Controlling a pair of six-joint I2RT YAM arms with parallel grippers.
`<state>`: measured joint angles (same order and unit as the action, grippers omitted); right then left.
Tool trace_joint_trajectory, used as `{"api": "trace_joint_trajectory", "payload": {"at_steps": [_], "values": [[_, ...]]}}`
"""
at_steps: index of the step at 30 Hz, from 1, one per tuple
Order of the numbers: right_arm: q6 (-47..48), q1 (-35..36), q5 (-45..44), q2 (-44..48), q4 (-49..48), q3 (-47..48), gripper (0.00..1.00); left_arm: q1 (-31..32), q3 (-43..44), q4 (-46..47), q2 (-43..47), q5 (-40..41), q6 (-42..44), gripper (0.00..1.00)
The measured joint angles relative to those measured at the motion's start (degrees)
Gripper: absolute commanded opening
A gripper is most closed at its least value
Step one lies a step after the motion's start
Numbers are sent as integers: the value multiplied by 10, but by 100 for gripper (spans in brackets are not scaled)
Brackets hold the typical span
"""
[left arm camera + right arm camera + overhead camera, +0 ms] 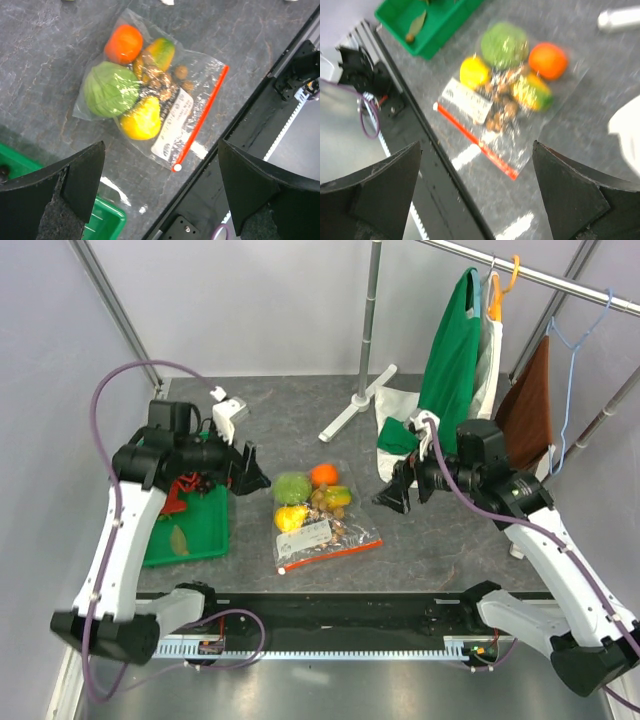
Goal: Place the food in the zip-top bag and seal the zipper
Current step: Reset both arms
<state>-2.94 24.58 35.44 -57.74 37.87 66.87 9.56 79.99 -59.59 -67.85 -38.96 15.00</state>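
Gaping empty: left pincer [160, 165], right pincer [476, 155]. If thin red-orange zipper strip [200, 117] at centre frame sits unsealed, your lift spills plastic toy foods [110, 90] from clear crinkly bag [205, 65].

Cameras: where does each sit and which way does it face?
Top external: above and behind the bases, looking down on the grey table; left arm and right arm show.
Left wrist: facing down past the open left gripper.
Right wrist: facing down past the open right gripper, blurred.
Shared: all three see the clear crinkly plastic zip-top bag of toy food.
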Motion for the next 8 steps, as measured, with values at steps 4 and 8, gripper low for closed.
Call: {"api": "trace_joint_trajectory", "payload": {"at_steps": [4, 8], "values": [[9, 0, 3, 37, 24, -51, 98, 0, -50, -3, 85, 0, -11, 100], [20, 0, 3, 76, 44, -68, 98, -5, -87, -4, 116, 12, -21, 100]]}}
